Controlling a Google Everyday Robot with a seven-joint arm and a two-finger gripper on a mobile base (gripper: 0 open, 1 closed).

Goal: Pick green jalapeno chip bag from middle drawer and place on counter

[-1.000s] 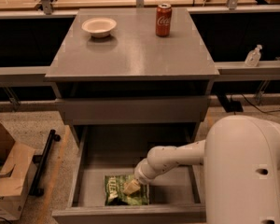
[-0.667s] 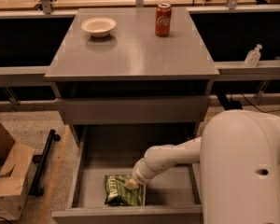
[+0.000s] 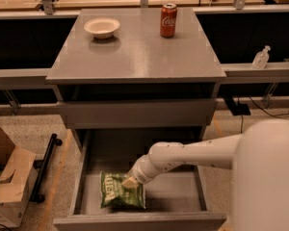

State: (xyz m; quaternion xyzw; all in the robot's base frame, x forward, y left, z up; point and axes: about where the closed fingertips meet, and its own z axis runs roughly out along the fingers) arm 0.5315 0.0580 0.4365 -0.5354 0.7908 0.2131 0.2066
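Note:
The green jalapeno chip bag is held in my gripper, just off the bottom of the open middle drawer, at its front left. My gripper reaches down into the drawer from the right and holds the bag's upper right edge. My white arm crosses the drawer's right half. The grey counter is the top of the cabinet, above the drawer.
A white bowl and a red soda can stand at the back of the counter. A closed drawer front sits above the open one. A cardboard box stands on the floor at left. A small bottle stands on the right ledge.
My gripper has shifted slightly up and left while staying at the bag's upper right edge. The bag has moved up and left with my gripper. My arm's big white housing sits further right.

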